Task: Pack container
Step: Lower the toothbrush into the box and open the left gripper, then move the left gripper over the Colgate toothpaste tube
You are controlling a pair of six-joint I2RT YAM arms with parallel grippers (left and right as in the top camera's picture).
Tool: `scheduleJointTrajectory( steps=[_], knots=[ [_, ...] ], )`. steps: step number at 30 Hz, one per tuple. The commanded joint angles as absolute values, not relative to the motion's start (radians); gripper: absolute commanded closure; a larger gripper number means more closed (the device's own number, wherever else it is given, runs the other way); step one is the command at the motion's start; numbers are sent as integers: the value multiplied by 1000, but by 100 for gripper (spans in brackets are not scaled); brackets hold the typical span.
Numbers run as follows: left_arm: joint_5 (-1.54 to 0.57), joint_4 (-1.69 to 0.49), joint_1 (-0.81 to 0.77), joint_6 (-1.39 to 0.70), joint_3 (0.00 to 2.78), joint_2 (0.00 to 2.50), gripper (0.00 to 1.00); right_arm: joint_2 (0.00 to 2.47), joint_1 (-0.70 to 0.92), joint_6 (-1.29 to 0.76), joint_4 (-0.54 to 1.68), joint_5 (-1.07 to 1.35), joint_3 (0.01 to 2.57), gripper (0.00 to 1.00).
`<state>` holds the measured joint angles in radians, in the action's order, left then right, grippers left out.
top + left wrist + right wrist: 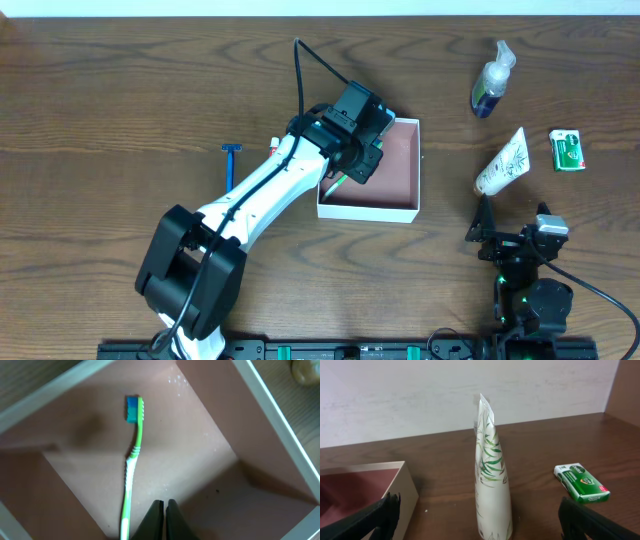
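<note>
Left gripper (164, 520): lower centre, pinched shut, empty; green toothbrush (132, 460) beside, inside pink-floored container (280, 417)
Right gripper (477, 512): wide; leafy white tube (491, 475) upright ahead

— What lies in the container (200, 450)?
— A toothbrush (132, 455), green and white with blue bristles, flat on the pink-brown floor, head toward the far corner.
— And the left pincer (164, 505)?
— Jaws pressed together with nothing between them, tips just right of the handle. A strip of wooden tabletop (300, 405) shows beyond the white wall.
</note>
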<state>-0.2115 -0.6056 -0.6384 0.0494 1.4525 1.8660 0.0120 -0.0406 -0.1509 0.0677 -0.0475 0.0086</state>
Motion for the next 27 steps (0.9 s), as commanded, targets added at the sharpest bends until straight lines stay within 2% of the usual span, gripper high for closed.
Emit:
scheduleJointTrajectory(
  steps=[1, 2, 3, 6, 11, 13, 19, 27],
  knots=[
    [-223, -600, -627, 59, 1478, 1777, 87, 7, -31, -141, 71, -44, 6, 1],
    [-219, -600, -621, 59, 1478, 1752, 75, 7, -31, -141, 71, -44, 6, 1],
    [-204, -602, -614, 59, 1478, 1728, 69, 7, -31, -141, 71, -44, 6, 1],
    [-92, -627, -575, 59, 1478, 1648, 66, 7, -31, -141, 71, -44, 6, 1],
    [19, -716, -447, 55, 1478, 1577, 26, 7, -31, -141, 71, -44, 6, 1],
    [17, -761, -377, 19, 1475, 1581, 24, 7, -31, -141, 71, -44, 6, 1],
    [-118, -811, -225, 10, 1428, 1627, 24, 7, -31, -141, 71, -44, 6, 1],
    [-123, -809, -199, 60, 1399, 1780, 24, 7, -31, -141, 71, -44, 6, 1]
  ],
)
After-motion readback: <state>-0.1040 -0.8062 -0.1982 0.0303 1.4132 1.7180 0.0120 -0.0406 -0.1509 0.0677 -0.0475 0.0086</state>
